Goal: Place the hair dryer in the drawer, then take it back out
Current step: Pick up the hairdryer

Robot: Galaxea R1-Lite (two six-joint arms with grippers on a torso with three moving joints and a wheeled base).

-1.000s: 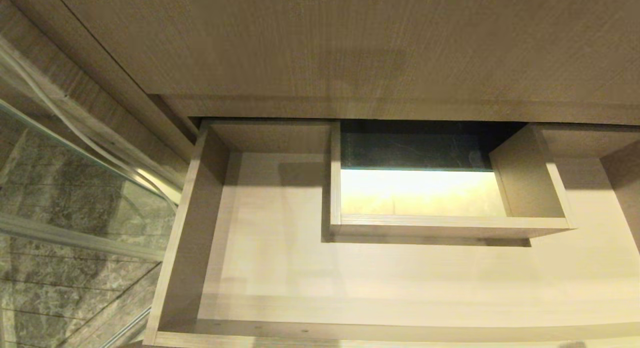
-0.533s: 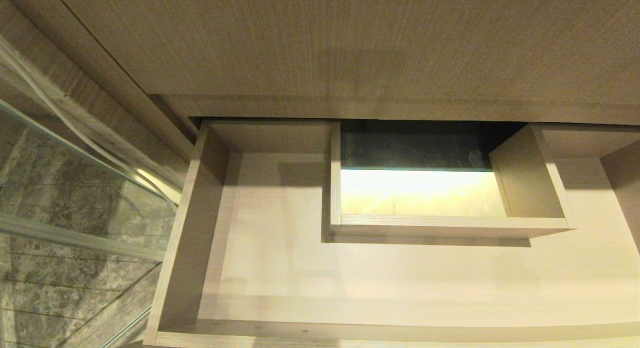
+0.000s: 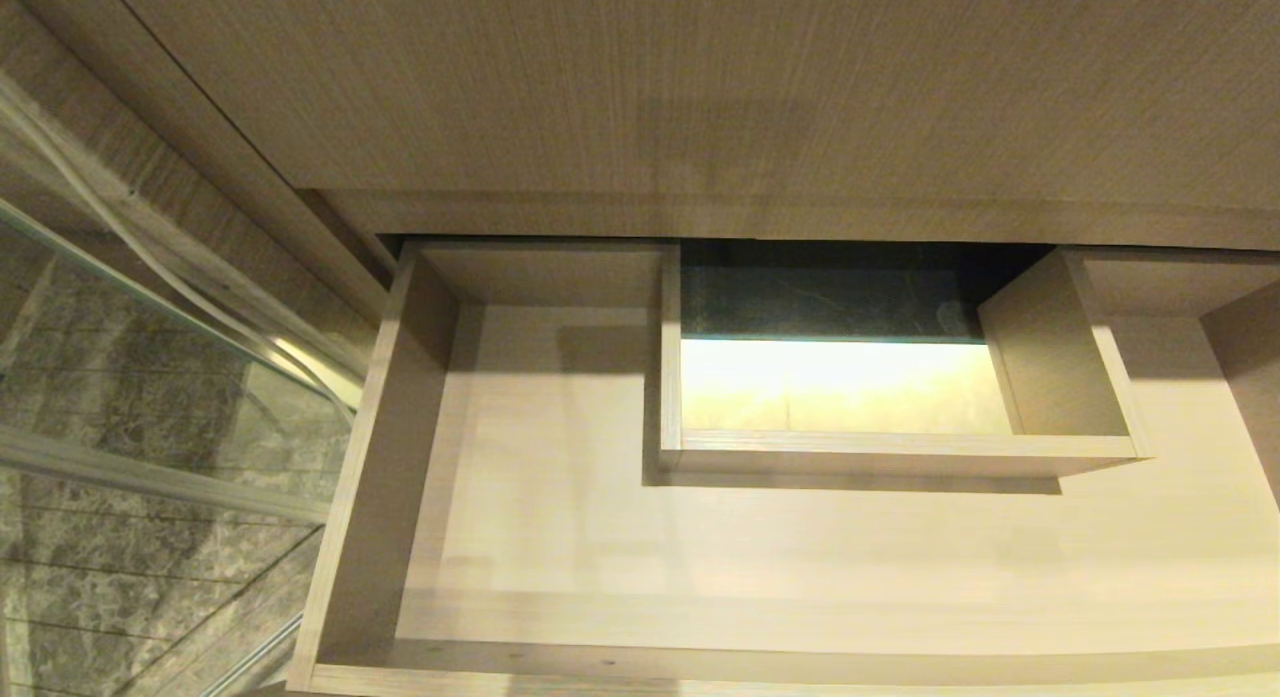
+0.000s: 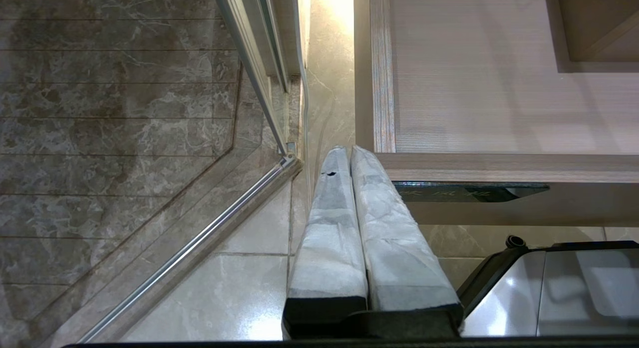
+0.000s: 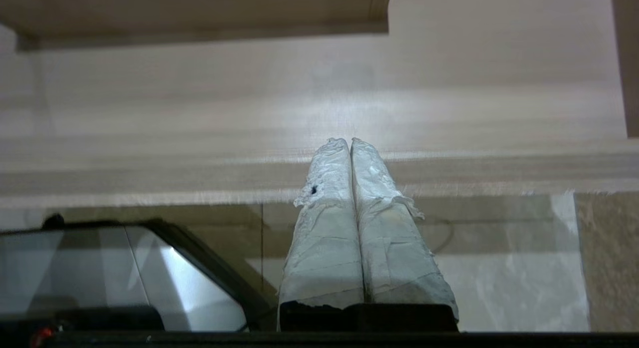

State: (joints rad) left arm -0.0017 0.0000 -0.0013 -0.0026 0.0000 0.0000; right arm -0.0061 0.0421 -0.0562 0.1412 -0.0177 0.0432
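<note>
The drawer [image 3: 352, 497] stands pulled out below me, pale wood-grain inside, with nothing lying on its floor. The hair dryer is out of view in every frame. Neither arm shows in the head view. My left gripper [image 4: 347, 151] is shut and empty, hanging just outside the drawer's front left corner [image 4: 382, 138], above the dark label plate [image 4: 469, 192]. My right gripper [image 5: 349, 141] is shut and empty too, its tips over the drawer's front edge [image 5: 150, 173].
A boxed cut-out [image 3: 900, 455] rises in the back middle of the drawer. A wood-grain panel [image 3: 700, 97] overhangs the drawer's rear. A glass shower screen [image 3: 150, 377] with a metal rail [image 4: 199, 243] stands to the left. The robot's dark base [image 4: 549, 288] sits below the drawer front.
</note>
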